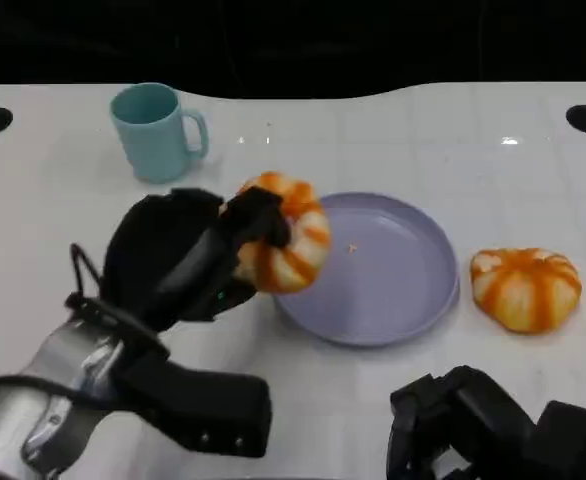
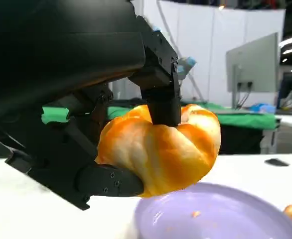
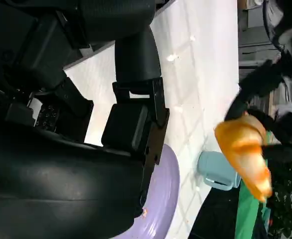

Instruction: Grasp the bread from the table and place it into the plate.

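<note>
Gripping the bread between its black fingers, the left hand is holding it up off the surface, just over the nine o'clock rim of the purple plate. From the left wrist camera the bread is hanging above the near edge of the plate without touching it, one finger pressing down on its top and another cupping it from beneath. A few crumbs are lying in the plate's bowl.

Sitting at about three o'clock from the plate, just beside its rim but apart from it, is a second orange-striped bun. A pale blue mug is standing upright at roughly ten o'clock from the plate, well back on the surface, its handle turned toward the plate. Neither is lying between the held bread and the plate.

The right hand is resting low at five o'clock, near the front edge, holding nothing; I cannot tell from here whether its fingers are spread or curled.
</note>
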